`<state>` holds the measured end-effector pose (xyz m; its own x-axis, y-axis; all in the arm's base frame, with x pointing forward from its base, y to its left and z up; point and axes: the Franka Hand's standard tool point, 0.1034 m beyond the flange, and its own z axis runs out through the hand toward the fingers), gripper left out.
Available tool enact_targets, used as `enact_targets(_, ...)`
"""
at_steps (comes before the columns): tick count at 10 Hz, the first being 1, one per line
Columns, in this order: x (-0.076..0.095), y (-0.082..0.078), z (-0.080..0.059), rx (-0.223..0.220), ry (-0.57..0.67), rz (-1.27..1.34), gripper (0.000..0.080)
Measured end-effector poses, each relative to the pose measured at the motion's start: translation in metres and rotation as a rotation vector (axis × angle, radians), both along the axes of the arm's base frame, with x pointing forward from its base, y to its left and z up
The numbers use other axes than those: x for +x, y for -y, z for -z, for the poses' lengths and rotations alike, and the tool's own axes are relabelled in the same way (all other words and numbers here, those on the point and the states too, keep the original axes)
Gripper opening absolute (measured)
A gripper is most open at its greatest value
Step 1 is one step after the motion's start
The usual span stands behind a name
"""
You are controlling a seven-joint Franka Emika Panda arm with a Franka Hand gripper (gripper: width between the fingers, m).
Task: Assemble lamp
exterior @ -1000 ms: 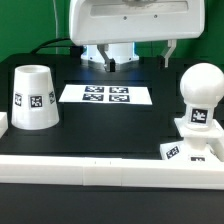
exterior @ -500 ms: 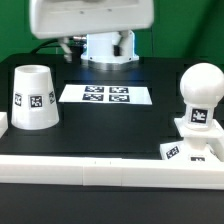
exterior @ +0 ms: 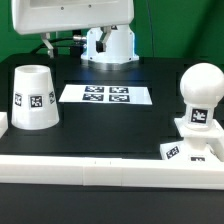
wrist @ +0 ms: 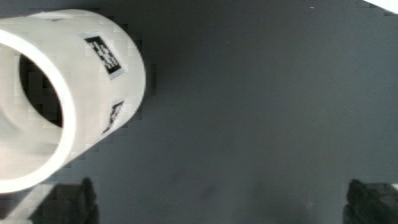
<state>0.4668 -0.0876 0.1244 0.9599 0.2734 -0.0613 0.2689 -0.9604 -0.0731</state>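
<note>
White boxy arm — black cables

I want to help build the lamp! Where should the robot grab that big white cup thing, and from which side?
Probably by its rim or wall, from above. The shade stands on the table near the exterior view's left, narrow end up, with bare table around it, so the fingers could straddle the narrow top. The wrist view shows the shade is hollow, so pinching one wall might also work. The bulb stands far away.

My white tapered shade stands mouth-down at the exterior view's left. Well apart at its right, the rounded bulb sits upright on the square base.
</note>
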Motion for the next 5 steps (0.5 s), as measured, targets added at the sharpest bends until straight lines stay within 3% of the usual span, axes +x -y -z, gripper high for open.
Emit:
enact_targets(1, -0.001, 0.002, 0.001, 0.002, 0.000, -0.018, 0.0699)
enact_targets(5, -0.015, 0.043, 0.014, 0.009, -0.019, -0.074, 0.0699)
